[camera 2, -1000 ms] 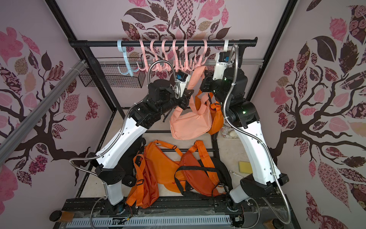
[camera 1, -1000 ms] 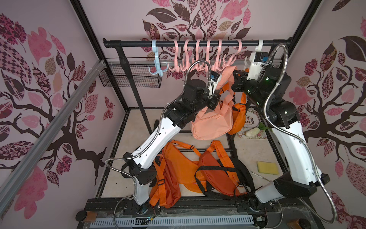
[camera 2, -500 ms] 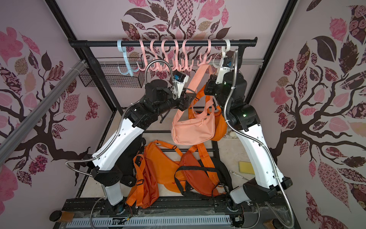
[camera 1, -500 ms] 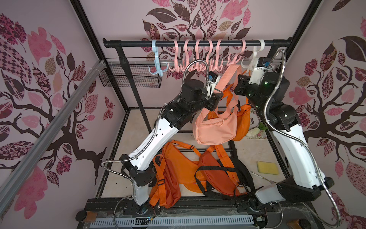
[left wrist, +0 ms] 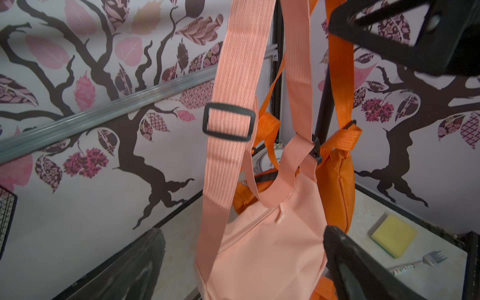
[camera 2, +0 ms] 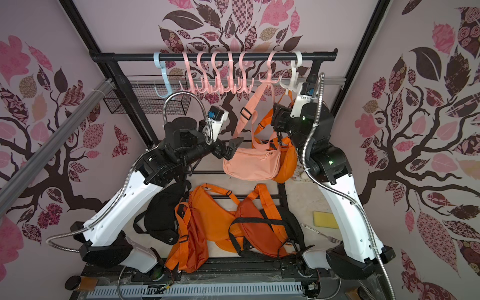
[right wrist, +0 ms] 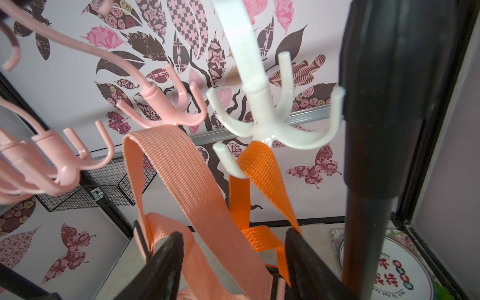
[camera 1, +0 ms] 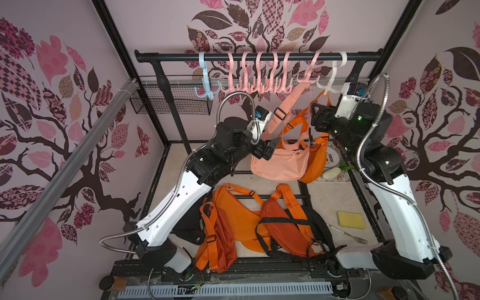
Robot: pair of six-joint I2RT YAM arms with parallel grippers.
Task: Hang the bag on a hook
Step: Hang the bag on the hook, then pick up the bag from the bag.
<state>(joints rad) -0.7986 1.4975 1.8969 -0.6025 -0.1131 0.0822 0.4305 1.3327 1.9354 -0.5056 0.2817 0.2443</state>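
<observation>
Both grips have been released since 1 second ago: the left gripper and right gripper are held with jaws apart, nothing clamped. Beyond them, right of centre, the peach bag hangs by its strap from 1 pink hook. Flanked by the right jaws, that strap could be snagged and unhooked during withdrawal.

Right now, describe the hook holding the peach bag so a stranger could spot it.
On the black rail up top, past the blue hook and the bunched pink hooks, one pink hook hangs apart, next to the white hook. Only it carries the peach bag's strap.
</observation>
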